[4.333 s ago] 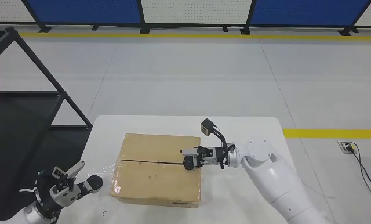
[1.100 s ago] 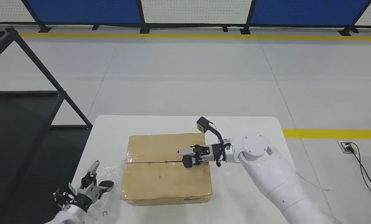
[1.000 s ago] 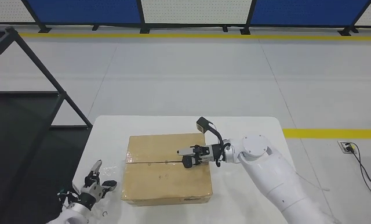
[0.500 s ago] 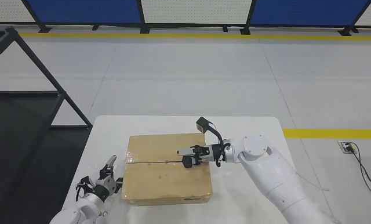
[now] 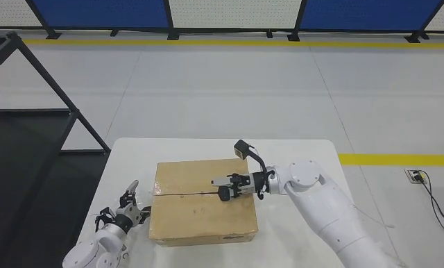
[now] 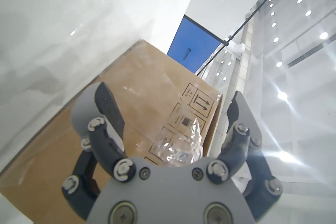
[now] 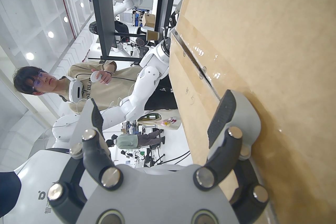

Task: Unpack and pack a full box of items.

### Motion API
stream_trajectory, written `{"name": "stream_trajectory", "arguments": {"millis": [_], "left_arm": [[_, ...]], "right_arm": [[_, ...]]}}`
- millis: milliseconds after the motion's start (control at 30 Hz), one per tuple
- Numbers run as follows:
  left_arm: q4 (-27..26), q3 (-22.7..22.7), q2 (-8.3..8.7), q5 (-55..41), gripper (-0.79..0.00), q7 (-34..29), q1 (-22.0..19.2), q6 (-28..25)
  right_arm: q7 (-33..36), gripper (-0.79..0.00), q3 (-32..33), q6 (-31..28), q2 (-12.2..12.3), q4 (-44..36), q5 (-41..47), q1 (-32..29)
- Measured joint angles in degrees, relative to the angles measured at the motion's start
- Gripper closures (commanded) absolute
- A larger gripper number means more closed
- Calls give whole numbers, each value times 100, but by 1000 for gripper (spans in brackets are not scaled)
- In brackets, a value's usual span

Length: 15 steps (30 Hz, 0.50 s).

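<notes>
A closed cardboard box (image 5: 205, 202) lies on the white table (image 5: 291, 153), a taped seam (image 5: 191, 194) running across its top. My right gripper (image 5: 222, 187) is open over the top near the seam; in the right wrist view (image 7: 157, 117) one finger (image 7: 227, 114) rests on the cardboard beside the seam (image 7: 197, 64). My left gripper (image 5: 132, 210) is open at the box's left side. In the left wrist view (image 6: 170, 107) its fingers straddle the box's side wall (image 6: 157, 93), with a crumpled bit of clear tape (image 6: 181, 147) near the palm.
A black metal frame (image 5: 48, 87) stands off the table's left edge. The box takes up the front middle of the table, with bare surface behind it and to its right. A wrinkled clear film (image 6: 65, 12) lies on the table by the box.
The left arm has come in from the table's front left corner to the box's left side. The box has shifted a little to the right. The right gripper has barely moved.
</notes>
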Motion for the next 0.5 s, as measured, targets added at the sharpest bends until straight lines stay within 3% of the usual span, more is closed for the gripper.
{"name": "stream_trajectory", "arguments": {"millis": [500], "left_arm": [[-578, -398, -136, -45, -785, 1026, 505, -1383]], "right_arm": [[37, -785, -24, -43, -44, 116, 35, 49]]}}
